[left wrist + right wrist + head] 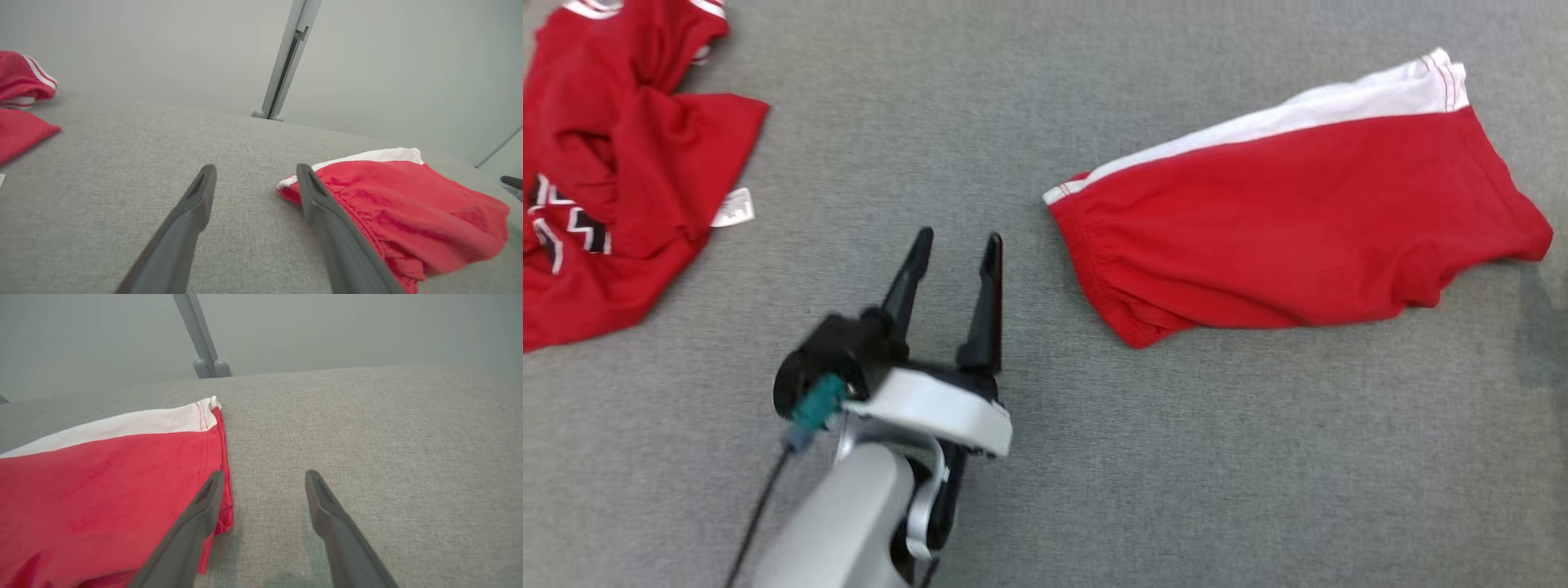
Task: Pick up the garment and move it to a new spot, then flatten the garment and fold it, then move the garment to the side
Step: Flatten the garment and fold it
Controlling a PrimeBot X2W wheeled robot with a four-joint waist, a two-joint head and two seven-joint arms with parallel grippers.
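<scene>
The garment, a pair of red shorts (1298, 220) with a white side stripe, lies folded flat on the grey fabric tabletop (1094, 457) at the right. My left gripper (958, 241) hovers left of its waistband with its fingers apart and nothing between them. In the left wrist view the left gripper (256, 171) points past the shorts (408, 204), whose waistband edge sits just behind the right finger. My right gripper (264, 475) stands open and empty at the hem end of the shorts (102, 477), its left finger over the hem's edge.
A crumpled red jersey (613, 163) with black-and-white lettering and a white label (734, 208) lies at the far left; the left wrist view catches the jersey (20, 102) too. A grey post (286, 61) rises behind the table's far edge.
</scene>
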